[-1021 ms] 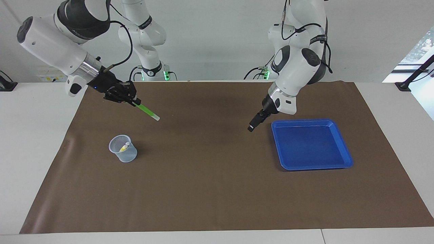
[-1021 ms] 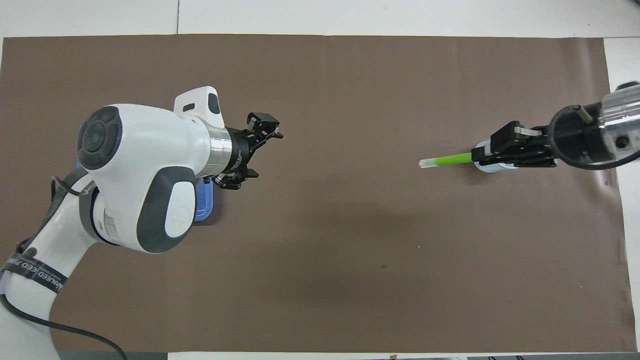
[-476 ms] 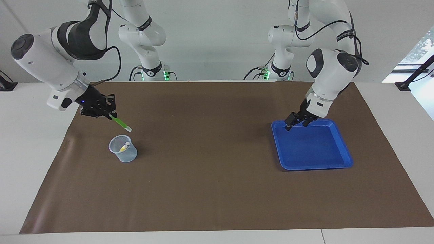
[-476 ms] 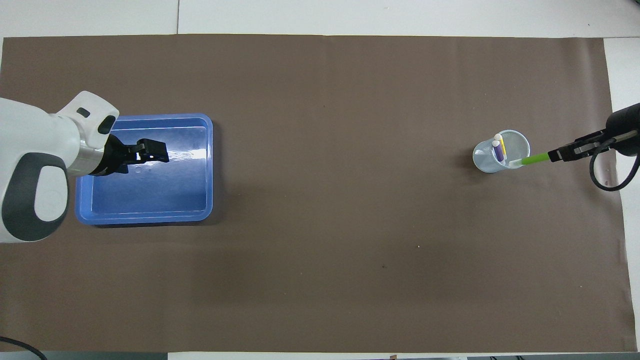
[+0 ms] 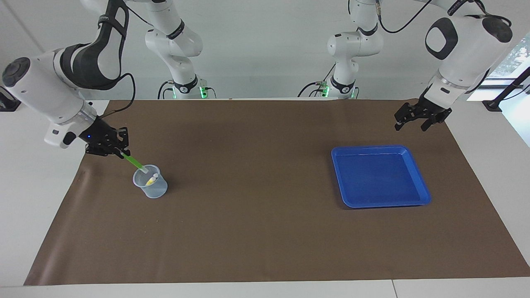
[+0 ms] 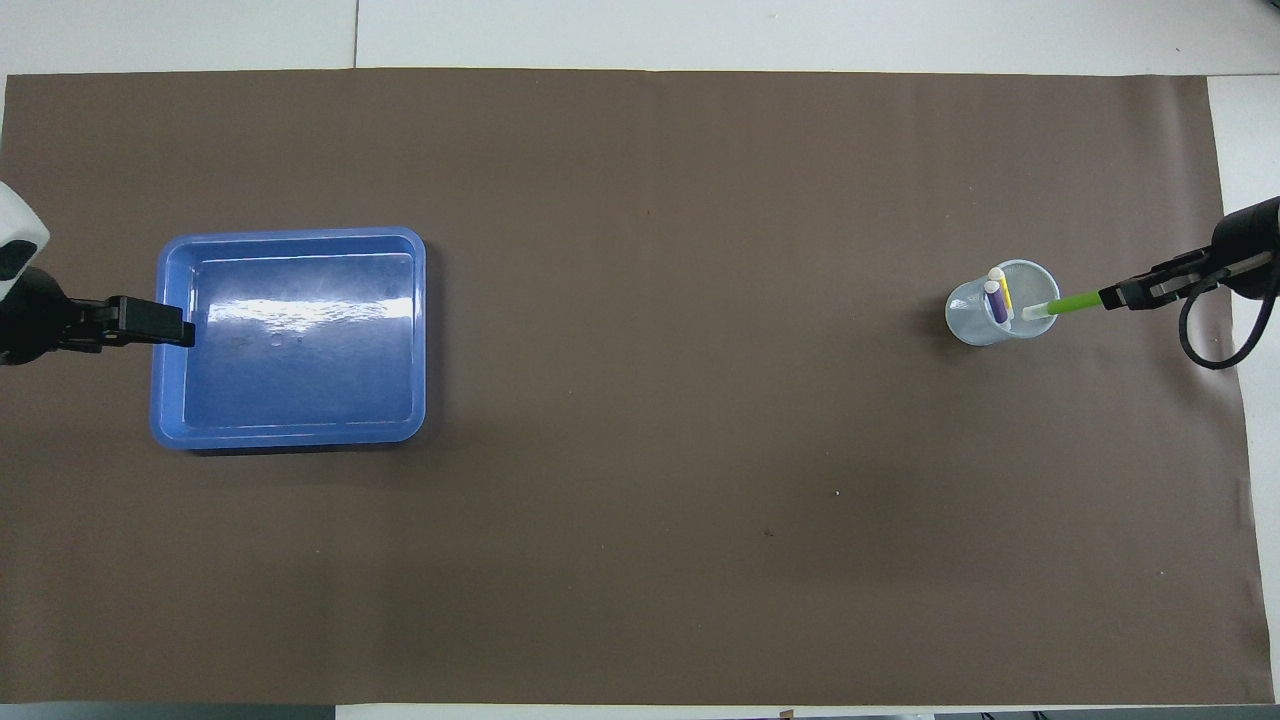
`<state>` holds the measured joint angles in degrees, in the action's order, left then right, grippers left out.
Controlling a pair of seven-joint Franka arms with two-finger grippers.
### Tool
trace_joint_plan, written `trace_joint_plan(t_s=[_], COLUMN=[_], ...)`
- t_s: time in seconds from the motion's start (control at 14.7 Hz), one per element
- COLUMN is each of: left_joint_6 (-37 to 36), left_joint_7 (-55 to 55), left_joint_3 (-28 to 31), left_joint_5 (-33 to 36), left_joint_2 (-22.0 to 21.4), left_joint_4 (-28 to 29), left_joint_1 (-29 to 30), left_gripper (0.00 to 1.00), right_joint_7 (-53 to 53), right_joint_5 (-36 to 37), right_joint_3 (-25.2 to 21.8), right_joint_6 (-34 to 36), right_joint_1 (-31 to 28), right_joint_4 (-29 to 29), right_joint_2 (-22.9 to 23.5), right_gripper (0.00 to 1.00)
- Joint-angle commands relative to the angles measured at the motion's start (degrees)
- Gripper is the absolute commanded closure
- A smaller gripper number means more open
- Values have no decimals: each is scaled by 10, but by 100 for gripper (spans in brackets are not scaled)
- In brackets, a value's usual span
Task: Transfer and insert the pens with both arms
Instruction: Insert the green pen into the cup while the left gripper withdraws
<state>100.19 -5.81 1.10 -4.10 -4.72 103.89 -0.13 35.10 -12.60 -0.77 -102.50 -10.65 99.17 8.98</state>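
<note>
My right gripper (image 5: 122,154) is shut on the green pen (image 5: 134,162), which it holds tilted with the pale cap end down at the mouth of a clear cup (image 5: 156,191). In the overhead view the right gripper (image 6: 1112,297) holds the green pen (image 6: 1070,303) with its tip inside the rim of the cup (image 6: 962,318). The yellow pen (image 6: 1004,291) and the purple pen (image 6: 996,304) stand in the cup. The yellow pen (image 5: 151,180) also shows in the facing view. My left gripper (image 5: 410,123) is open and empty, raised by the edge of the blue tray (image 5: 381,147).
The blue tray (image 6: 290,234) holds nothing and lies toward the left arm's end of the brown mat (image 5: 265,231). The bases of my own two arms (image 5: 182,78) (image 5: 343,74), with green lights, stand still at the robots' edge of the table.
My right gripper has swung the green pen toward the right arm's end and lowered its tip to the cup. My left gripper has drawn back from mid-table across the tray and risen.
</note>
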Motion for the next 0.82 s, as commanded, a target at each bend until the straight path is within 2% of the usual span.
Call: trace_joint_plan(t_s=[0.0,0.27,0.41,0.48,0.54,0.61,0.68,0.75], left_joint_6=[-61,-154,-161,-159,-160,-160,-159,-159], left_joint_7=[-11,-11,-11,-12,-12,-11,-12,-11], left_joint_3=[-6,-6,-7,-7,-7,-6,-6,-7], left_joint_5=[15,17,15,15,16,17,17,18], left_joint_2=[12,35,34,33,36,36,37,38], left_joint_4=[-65,-155,-152,-145,-147,-145,-145,-145], left_joint_1=[5,4,1,-1,-2,-3,-3,-4], left_gripper=[0,0,0,0,0,0,0,0], right_joint_7=[-4,3,4,4,4,3,2,1], right_joint_5=[-19,-20,-20,-20,-19,-19,-20,-19], right_joint_3=[2,2,2,2,2,2,2,3], right_joint_6=[-5,-31,-47,-49,-53,-57,-58,-58], right_joint_1=[-2,-1,-1,0,0,2,2,2], right_joint_4=[14,40,56,56,56,57,56,52], right_joint_2=[-3,-11,-16,-17,-17,-17,-17,-15], right_gripper=[100,100,100,95,65,24,0,0])
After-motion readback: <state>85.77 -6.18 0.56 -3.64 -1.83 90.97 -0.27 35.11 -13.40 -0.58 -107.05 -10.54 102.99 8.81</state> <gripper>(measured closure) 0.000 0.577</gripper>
